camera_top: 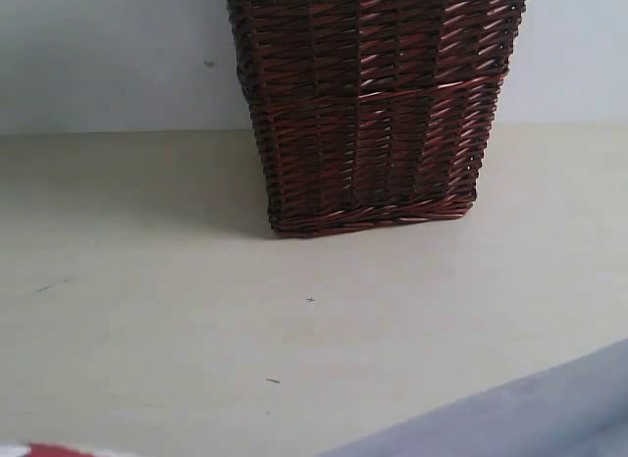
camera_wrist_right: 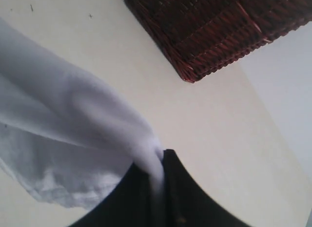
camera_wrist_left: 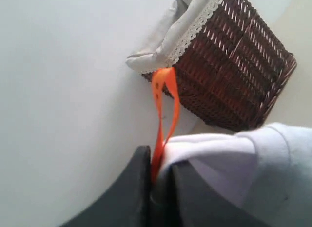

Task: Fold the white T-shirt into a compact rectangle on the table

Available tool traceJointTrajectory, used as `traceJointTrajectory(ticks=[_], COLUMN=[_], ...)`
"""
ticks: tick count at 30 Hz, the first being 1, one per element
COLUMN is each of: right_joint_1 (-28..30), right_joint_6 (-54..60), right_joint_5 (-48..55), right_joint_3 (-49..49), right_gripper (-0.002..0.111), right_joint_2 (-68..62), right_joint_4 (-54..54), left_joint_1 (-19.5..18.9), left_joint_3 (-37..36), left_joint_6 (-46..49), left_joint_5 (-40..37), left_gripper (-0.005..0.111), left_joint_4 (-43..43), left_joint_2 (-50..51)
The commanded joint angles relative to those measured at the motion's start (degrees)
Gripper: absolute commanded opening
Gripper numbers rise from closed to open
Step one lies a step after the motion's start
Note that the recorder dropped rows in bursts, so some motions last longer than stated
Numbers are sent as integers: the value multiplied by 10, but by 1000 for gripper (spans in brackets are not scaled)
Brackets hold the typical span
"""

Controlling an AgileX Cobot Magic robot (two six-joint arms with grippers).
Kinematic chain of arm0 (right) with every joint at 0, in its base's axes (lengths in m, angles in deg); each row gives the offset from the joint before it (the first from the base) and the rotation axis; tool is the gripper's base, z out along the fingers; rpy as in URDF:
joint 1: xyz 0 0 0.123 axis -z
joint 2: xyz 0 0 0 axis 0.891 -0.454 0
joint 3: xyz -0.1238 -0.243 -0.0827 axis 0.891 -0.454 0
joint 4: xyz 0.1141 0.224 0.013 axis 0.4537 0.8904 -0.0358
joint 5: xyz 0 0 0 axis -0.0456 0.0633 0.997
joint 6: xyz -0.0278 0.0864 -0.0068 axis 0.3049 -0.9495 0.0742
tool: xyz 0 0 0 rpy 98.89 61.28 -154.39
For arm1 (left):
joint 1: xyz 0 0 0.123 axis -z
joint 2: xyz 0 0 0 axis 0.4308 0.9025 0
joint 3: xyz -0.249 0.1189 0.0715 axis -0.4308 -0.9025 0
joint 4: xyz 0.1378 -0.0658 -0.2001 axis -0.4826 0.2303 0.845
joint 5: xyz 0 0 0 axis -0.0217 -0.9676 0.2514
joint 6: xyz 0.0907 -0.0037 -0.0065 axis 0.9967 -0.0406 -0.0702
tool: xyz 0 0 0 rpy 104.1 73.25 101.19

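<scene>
The white T-shirt is pinched at two points on the near side of the wicker basket. The left gripper has its fingers pressed together on the edge bearing the orange neck tag, which loops up towards the basket's lace-trimmed liner. The right gripper is clamped on a bunched fold, the cloth trailing away from the basket's corner. The basket stands on the table against a pale wall, apart from the shirt, with bare tabletop between them.
</scene>
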Motion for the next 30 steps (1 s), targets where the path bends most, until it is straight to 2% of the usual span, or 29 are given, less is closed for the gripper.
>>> traceJointTrajectory(ticks=[1, 3, 8, 19, 21, 30], right_joint_1=[3, 3, 3, 3, 3, 3], right_joint_6=[-34, -35, -35, 27, 33, 91], right_joint_5=[-1, -1, -1, -8, -46, -139], right_joint_3=[6, 6, -22, -147, -162, -209], right_gripper=[0, 0, 0, 0, 0, 0], right_joint_2=[54, 79, 92, 92, 92, 43], right_joint_4=[9, 9, 4, -61, -60, -60], left_joint_1=[-1, -1, -1, -1, -1, -1], left_joint_3=[3, -11, -100, -311, -322, -355], left_joint_6=[-128, -184, -174, 6, 50, 94], left_joint_5=[11, 11, 11, 11, 12, 105], left_gripper=[0, 0, 0, 0, 0, 0], left_joint_4=[11, 13, 3, -5, -7, -4], left_joint_2=[-38, -41, -41, -40, -36, 50])
